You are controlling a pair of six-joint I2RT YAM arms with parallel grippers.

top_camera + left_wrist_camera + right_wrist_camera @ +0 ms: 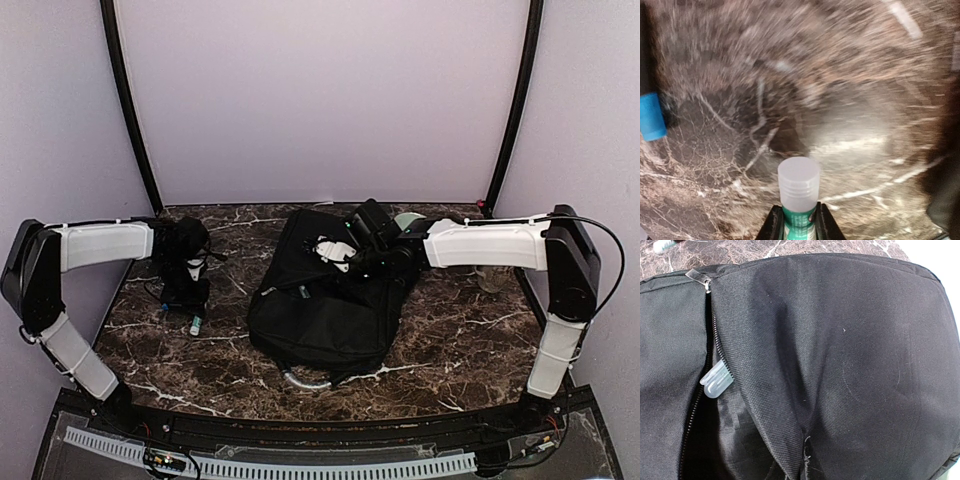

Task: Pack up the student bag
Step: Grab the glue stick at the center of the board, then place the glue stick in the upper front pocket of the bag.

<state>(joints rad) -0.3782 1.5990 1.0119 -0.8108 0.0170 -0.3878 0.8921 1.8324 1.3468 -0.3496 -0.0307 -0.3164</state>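
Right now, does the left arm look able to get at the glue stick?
Likely yes: the glue stick sits between the left gripper's fingers, which hug both its sides, and nothing lies over it.

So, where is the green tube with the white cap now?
The green tube is on the left of the top view, gripped by the left tool, left of the student bag.

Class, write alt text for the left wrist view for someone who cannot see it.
A tube with a frosted cap and green label sits pinched in the left pincer, bottom centre. Behind is a blurred brown marble table, a blue object at left.
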